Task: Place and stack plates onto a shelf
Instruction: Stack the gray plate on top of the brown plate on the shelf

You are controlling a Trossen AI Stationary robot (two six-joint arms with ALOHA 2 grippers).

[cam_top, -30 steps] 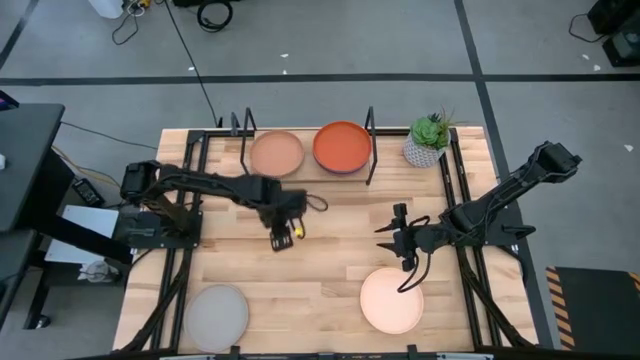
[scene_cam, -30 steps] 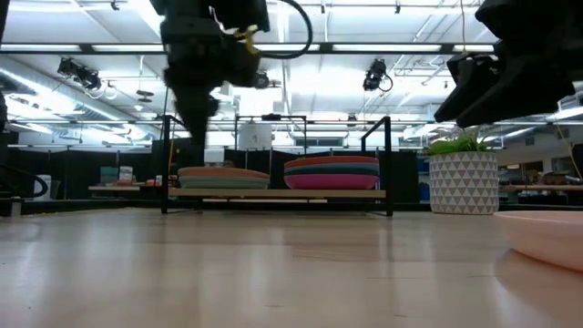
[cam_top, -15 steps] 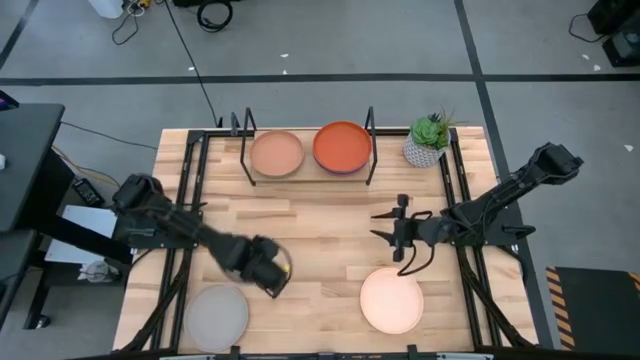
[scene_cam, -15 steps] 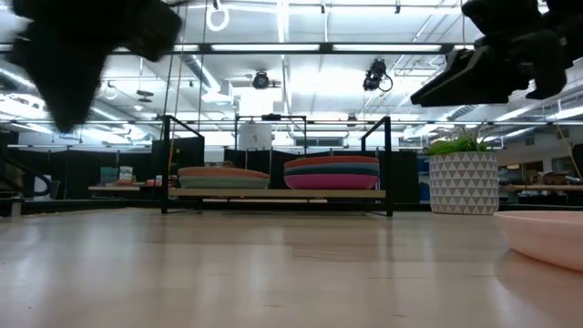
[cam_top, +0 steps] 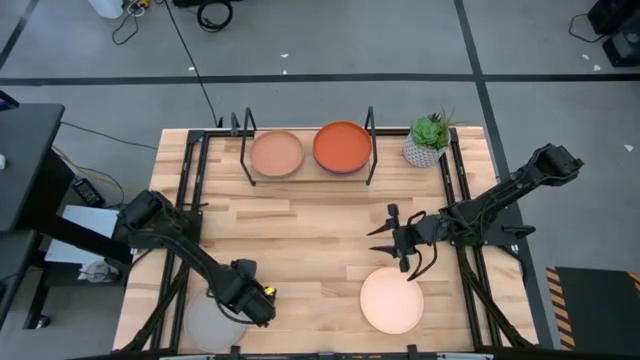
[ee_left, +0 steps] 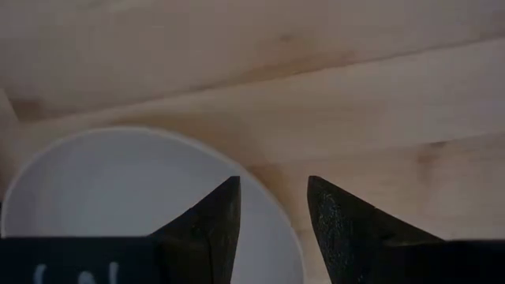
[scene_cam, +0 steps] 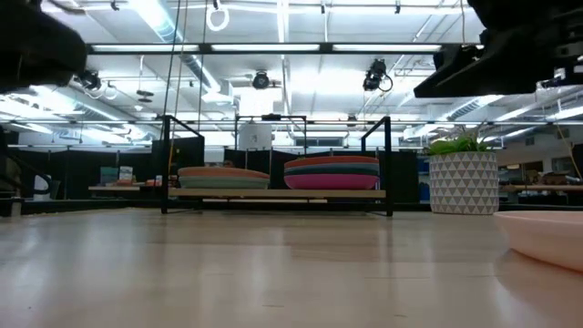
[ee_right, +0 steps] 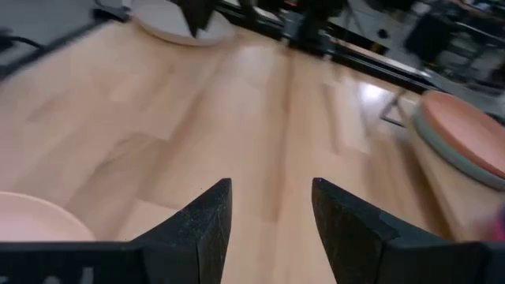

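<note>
The left gripper (cam_top: pixel 252 303) hovers, fingers apart, over the grey plate's (cam_top: pixel 205 322) rim at the table's near-left corner — pickup step — needing descent and closure, while the right gripper (cam_top: pixel 398 240), also apart, waits behind the cream plate (cam_top: pixel 391 301).

Grey plate (cam_top: pixel 208 322), cream plate (cam_top: pixel 391 300), orange plate (cam_top: pixel 342 146), brown plate (cam_top: pixel 276 154); light-wood surface (cam_top: pixel 320 230); white triangle-patterned plant pot (scene_cam: pixel 462 182).
</note>
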